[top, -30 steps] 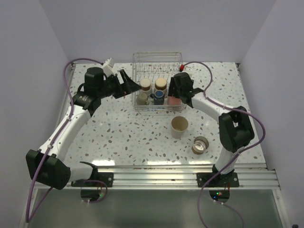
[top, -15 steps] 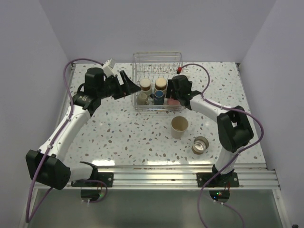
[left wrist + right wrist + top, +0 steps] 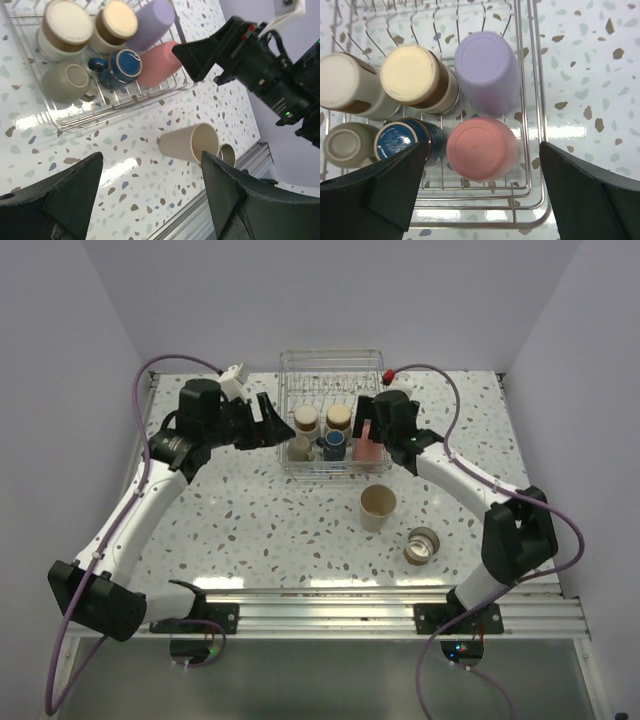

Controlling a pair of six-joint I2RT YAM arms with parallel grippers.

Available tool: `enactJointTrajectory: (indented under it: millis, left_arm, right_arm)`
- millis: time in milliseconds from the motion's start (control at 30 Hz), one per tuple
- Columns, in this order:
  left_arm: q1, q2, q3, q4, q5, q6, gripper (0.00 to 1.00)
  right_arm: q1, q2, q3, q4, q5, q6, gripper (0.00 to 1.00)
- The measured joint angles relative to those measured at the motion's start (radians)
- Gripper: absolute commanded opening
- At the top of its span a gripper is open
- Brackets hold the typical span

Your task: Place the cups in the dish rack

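While its black fingers stand spread wide and empty, the right gripper (image 3: 482,146) hangs over the smooth, matte coral-pink cup (image 3: 481,150). The cup sits upturned in the thin-wired dish rack (image 3: 330,365), at its near right corner, just beside the rounded lavender cup (image 3: 487,70). Likewise parted and holding nothing, the left gripper (image 3: 151,157) hovers by the rack. On the speckled tabletop (image 3: 260,520), a tapered tan cup (image 3: 190,145) sits near a shiny metal cup (image 3: 423,545).
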State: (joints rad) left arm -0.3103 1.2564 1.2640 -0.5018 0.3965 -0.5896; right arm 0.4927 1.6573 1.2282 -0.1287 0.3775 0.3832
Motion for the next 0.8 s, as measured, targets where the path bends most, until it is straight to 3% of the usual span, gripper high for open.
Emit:
enactJointTrajectory:
  millis: [167, 533, 800]
  left_arm:
    - [-0.132, 0.073, 0.092, -0.063, -0.016, 0.094, 0.81]
    - [-0.421, 0.277, 0.062, -0.055, -0.012, 0.106, 0.79]
    - [-0.495, 0.411, 0.069, -0.002, -0.046, 0.063, 0.77]
  right_arm:
    - [0.0, -0.157, 0.002, -0.06, 0.021, 0.0, 0.99]
    - [0.0, -0.415, 0.064, -0.315, 0.021, 0.061, 0.99]
    - [0.0, -0.564, 0.017, -0.406, 0.014, 0.104, 0.99]
